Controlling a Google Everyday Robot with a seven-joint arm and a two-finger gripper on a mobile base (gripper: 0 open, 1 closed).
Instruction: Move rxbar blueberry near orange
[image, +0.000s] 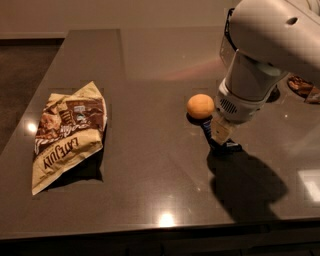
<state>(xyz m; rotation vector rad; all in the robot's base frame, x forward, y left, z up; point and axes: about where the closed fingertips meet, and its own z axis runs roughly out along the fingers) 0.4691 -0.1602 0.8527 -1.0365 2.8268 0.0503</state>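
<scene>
The orange (200, 106) sits on the dark table (150, 165), right of centre. My gripper (220, 137) hangs below the big white arm (270, 45), just right of and in front of the orange. It is shut on the rxbar blueberry (207, 131), a dark blue wrapper whose ends stick out on both sides of the tan fingers (220, 129). The bar's lower end (231, 146) touches or nearly touches the table. The bar lies a short gap from the orange. Most of the bar is hidden by the gripper.
A large tan chip bag (67, 132) lies at the left of the table. Another brownish packet (301, 86) shows at the right edge behind the arm. The table's front edge (160, 227) runs along the bottom.
</scene>
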